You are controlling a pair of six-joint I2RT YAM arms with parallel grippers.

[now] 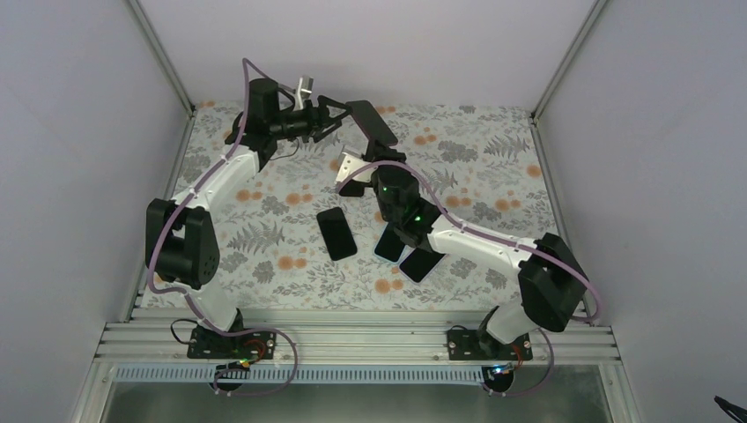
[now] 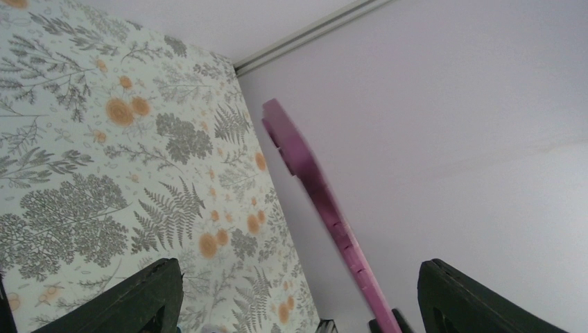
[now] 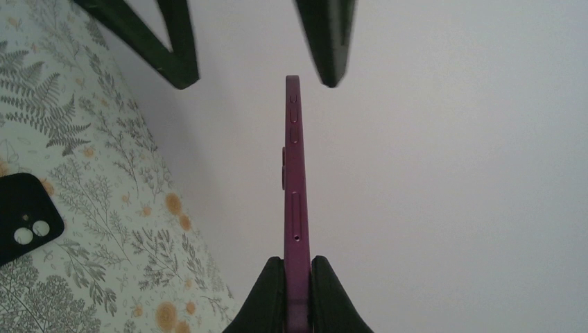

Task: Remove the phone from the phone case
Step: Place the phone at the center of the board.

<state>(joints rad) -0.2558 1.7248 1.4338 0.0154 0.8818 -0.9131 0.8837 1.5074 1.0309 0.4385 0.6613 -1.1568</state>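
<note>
A counter (image 1: 264, 220) covered in a fern-and-flower print is filling the enclosure, with two robot arms rising from its near edge. The left arm (image 1: 216, 181) is stretching far toward the back wall, its forearm turning rightward at the rear. The right arm (image 1: 480, 247) is reaching inward from the right and bending up at the wrist. Four dark phone-shaped slabs (image 1: 336, 233) are lying flat near the middle of the counter, close to the right arm's wrist.

The phone (image 1: 372, 123) is being held up in the air above the rear of the counter, between the two arms. Seen from the right wrist, it is showing only its thin purple edge with side buttons, its long axis running straight away from the right pincer (image 3: 298, 262). That pincer is clamping both flat faces of the phone's near end. Whether the purple edge belongs to the case or to the bare phone is hard to tell from this angle.

The left pincer (image 1: 342, 117) is standing spread wide and gripping nothing, pointing rightward at the phone's far end. Its two fingers (image 3: 173, 48) are sitting one on each side of that end, apart from it, one of them close to the tip. The left arm is the nearer one to the free end. The coming move therefore likely turns on those fingers closing across that end while the right pincer is anchoring the other.
</note>
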